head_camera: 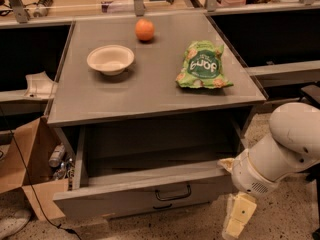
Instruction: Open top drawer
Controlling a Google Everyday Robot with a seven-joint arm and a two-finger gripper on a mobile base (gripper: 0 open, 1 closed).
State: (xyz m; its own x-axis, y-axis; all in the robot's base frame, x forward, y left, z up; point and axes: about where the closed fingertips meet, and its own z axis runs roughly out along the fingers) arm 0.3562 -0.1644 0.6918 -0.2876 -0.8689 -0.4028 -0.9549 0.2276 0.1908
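Top drawer (125, 200) stands pulled out, gripper (236, 223) beside its right front corner, open and empty.

One high front view, looking down.
The camera faces the grey cabinet (150, 94) from nearby, its top drawer (117, 200) low in frame, the gripper (237, 220) at the bottom right corner.
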